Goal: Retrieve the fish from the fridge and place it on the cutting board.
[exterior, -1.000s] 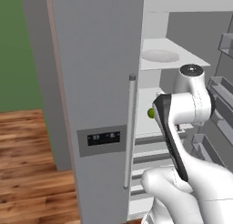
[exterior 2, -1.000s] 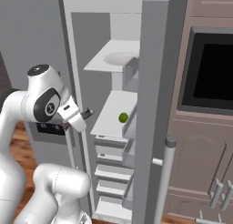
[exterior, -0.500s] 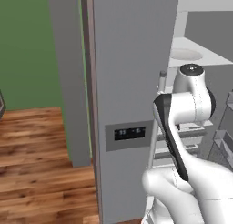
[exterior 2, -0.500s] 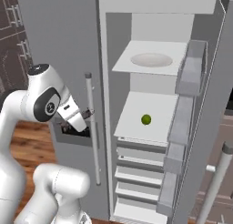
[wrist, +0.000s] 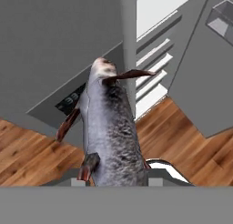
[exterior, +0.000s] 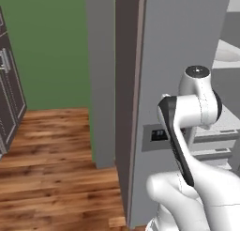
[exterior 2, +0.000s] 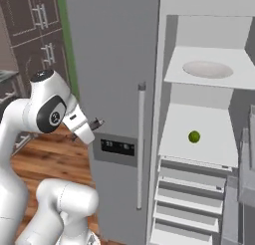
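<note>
- Green wall (exterior: pixel 51 47) behind, left of the grey appliance
- Wood plank floor (exterior: pixel 51 178), warm brown
- Dark panelled cabinets (exterior 2: pixel 35 35) with silver handles at the far left
- Even, flat light, soft shadows

The left base view looks forward from behind the arm, which rises at lower right, very close to the fridge (exterior: pixel 183 47); its grey door panel takes the centre and right of the frame, with wood floor (exterior: pixel 51 155) at lower left and a green wall (exterior: pixel 47 47) at upper left.

The right base view stands to the other side, the arm at lower left, and faces the same fridge from slightly farther off, its open white shelves (exterior 2: pixel 204 134) at right.

Both share the door's dark display panel (exterior 2: pixel 118 148) (half hidden by the arm in the left view).

The hand view looks down along the gripper at the fish (wrist: pixel 109 127), the door and the floor.
</note>
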